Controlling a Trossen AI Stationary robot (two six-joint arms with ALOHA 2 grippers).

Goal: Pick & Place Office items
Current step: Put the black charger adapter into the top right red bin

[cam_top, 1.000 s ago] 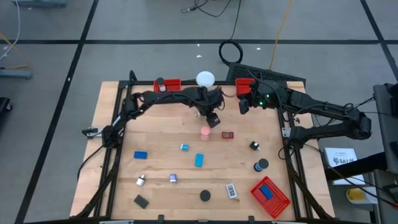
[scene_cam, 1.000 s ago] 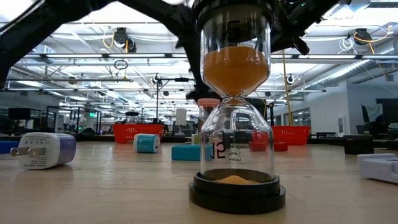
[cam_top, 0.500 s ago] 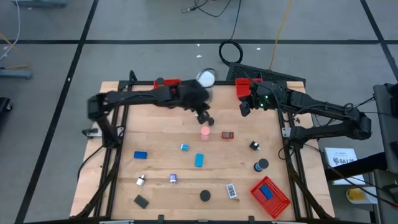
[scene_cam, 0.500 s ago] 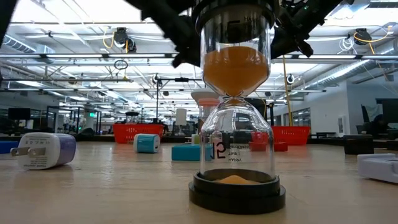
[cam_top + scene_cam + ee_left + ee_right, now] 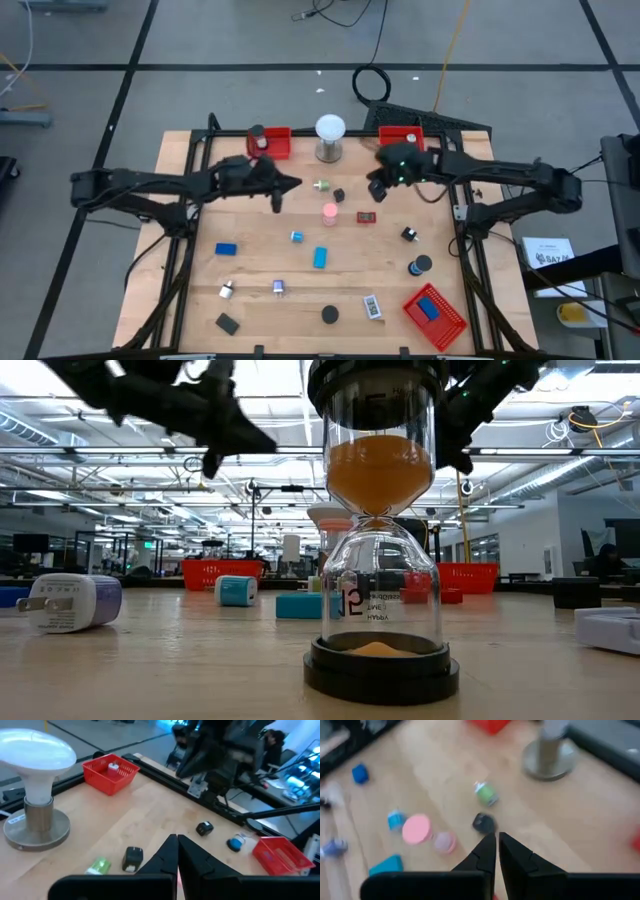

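Observation:
Office items lie scattered on the wooden table (image 5: pixel 200 215): a green piece (image 5: pixel 322 185), a small black piece (image 5: pixel 338 195), a pink disc (image 5: pixel 329 211), a red piece (image 5: pixel 366 216), blue blocks (image 5: pixel 320 258) and others nearer the front. My left gripper (image 5: pixel 280 190) hangs shut and empty above the table's far left part; its closed fingertips (image 5: pixel 176 842) show in the left wrist view. My right gripper (image 5: pixel 378 188) hovers shut and empty over the far right part, its tips (image 5: pixel 496 840) to the right of the black piece (image 5: pixel 483 823).
A white globe lamp (image 5: pixel 330 135) stands at the far edge between two red trays (image 5: pixel 270 140) (image 5: pixel 400 138). A third red tray (image 5: pixel 435 312) holding a blue item sits at the near right corner. An hourglass (image 5: pixel 380 540) stands close before the low camera.
My left gripper has drawn back from beside the pink disc toward the table's left edge, rising a good way and tipping up toward level. The green and black pieces now show where it stood. My right gripper has moved a little toward the table's middle and lower.

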